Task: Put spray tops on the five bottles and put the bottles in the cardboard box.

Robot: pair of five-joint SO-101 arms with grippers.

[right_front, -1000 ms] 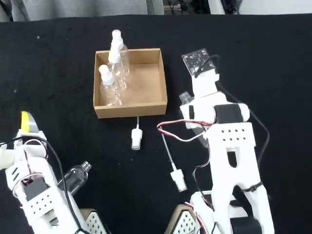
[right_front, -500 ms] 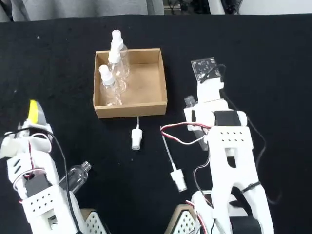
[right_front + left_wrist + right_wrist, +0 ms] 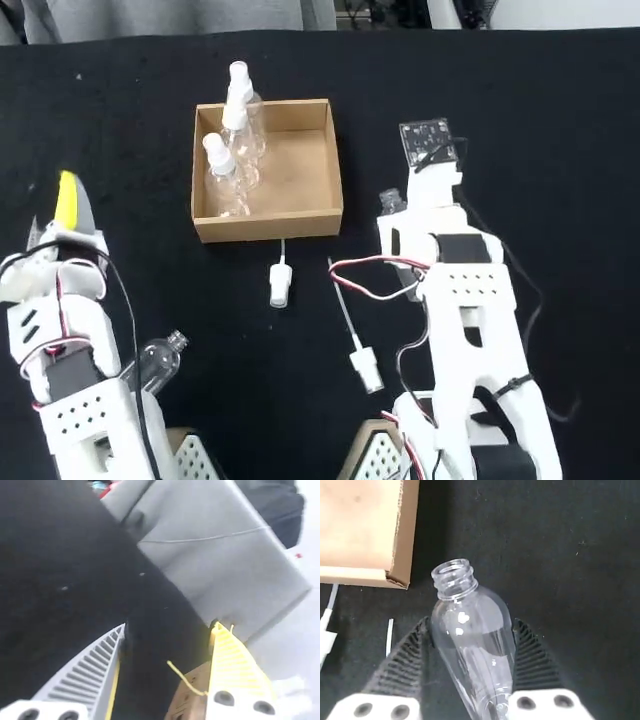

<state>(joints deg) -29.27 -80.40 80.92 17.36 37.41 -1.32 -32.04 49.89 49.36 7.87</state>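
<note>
Black tabletop (image 3: 560,100) stretches back to a grey cloth (image 3: 170,15) hanging behind its far edge. At its centre stands the cardboard box (image 3: 300,170), open-topped. Three capped bottles (image 3: 236,135) stand upright in a row along the wall of the box farthest from the right arm.

The right tool (image 3: 471,624) is clamped on an uncapped bottle (image 3: 470,615), one ribbed jaw against each flank and the open neck pointing away from the wrist. This bottle sits just off the box's front corner on the right arm's side, clear of the cardboard.

One spray top (image 3: 280,283) lies on the tabletop just in front of the box's front wall, its thin tube pointing at that wall. The other spray top (image 3: 366,368) lies farther from the box, near the right arm's base, its tube angled back toward the box. A second uncapped bottle (image 3: 160,362) lies on its side well away from the box, beside the left arm's body.

The left tool (image 3: 170,627) hangs with its jaws apart, out beyond the box's bottle-lined wall, pointing across the tabletop toward the grey cloth, its yellow finger (image 3: 68,200) foremost.
</note>
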